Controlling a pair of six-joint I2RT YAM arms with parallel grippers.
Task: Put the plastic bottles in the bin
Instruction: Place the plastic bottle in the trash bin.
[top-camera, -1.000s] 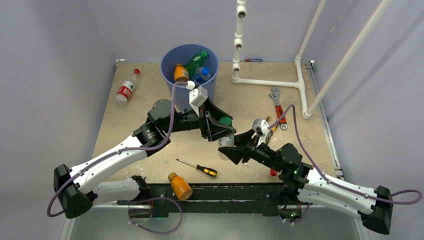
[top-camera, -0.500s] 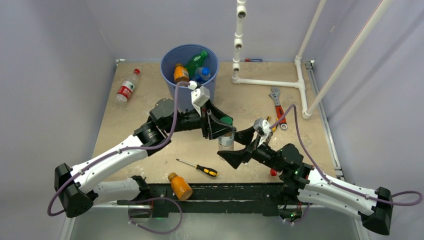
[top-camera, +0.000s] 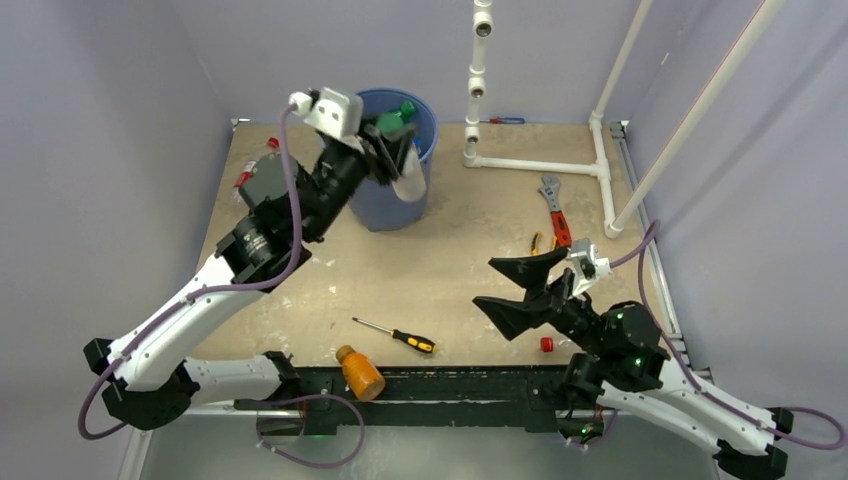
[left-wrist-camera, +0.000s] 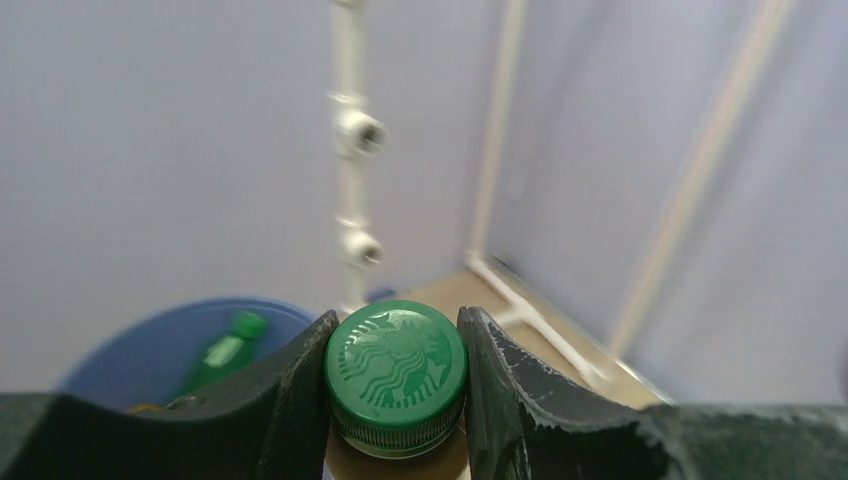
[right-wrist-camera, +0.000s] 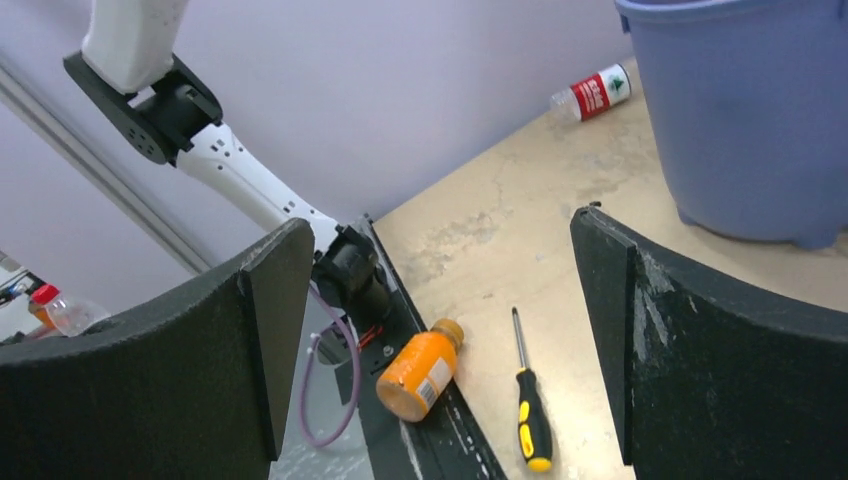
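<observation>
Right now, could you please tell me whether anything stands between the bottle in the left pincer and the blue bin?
Nothing visible does. The left pincer grips the green-capped bottle at its cap, close by the bin and its rim, with the opening just beyond. The right pincer stands open, well away.

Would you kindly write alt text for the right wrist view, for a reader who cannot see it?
The open right gripper frames a beige tabletop where an orange-filled bottle lies at the edge beside a yellow-and-black-handled screwdriver. The blue bin stands at upper right, a red-labelled bottle lying beyond it.
</observation>
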